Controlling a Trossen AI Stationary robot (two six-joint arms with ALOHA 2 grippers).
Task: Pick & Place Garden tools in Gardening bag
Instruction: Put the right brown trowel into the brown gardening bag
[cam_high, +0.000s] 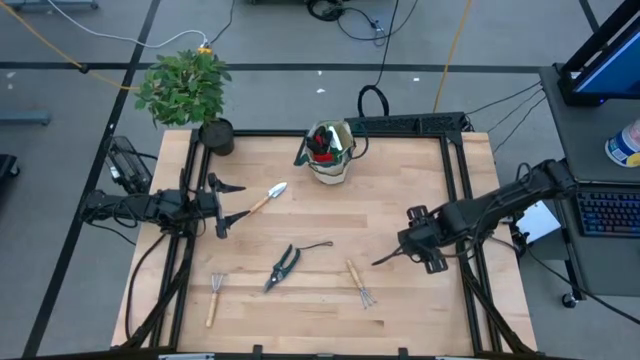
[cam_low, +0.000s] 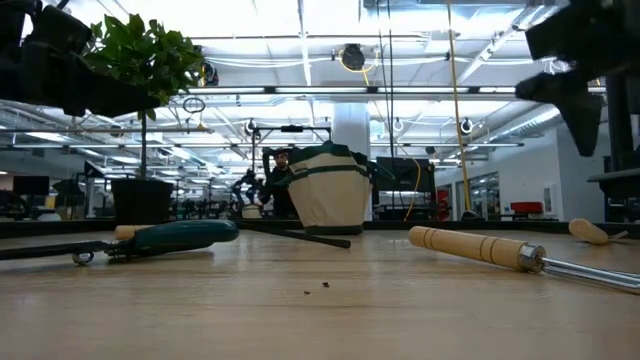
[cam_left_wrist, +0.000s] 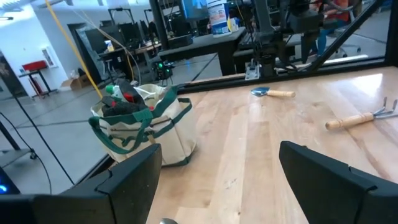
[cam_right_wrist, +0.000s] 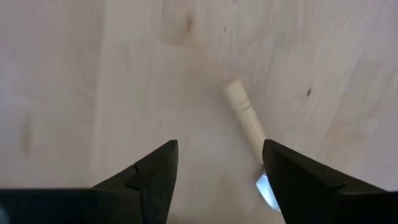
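Note:
The beige gardening bag (cam_high: 330, 152) with green trim stands upright at the far middle of the table, with red and dark things showing in its top (cam_left_wrist: 124, 102). On the table lie a trowel (cam_high: 268, 197), dark pruning shears (cam_high: 283, 267) and two small rakes (cam_high: 215, 297) (cam_high: 360, 284). My left gripper (cam_high: 224, 205) hangs open and level by the first trowel's handle end. My right gripper (cam_right_wrist: 217, 149) points down, open, above a second trowel (cam_right_wrist: 245, 118), whose wooden handle lies between the fingertips without touching them. In the high view the arm hides that trowel.
A leafy plant in a black pot (cam_high: 215, 135) stands at the far left corner. A black frame rail (cam_high: 460, 190) runs along the table's sides. A black cable (cam_high: 372, 100) loops behind the bag. Bare wood (cam_high: 390, 190) lies between bag and right arm.

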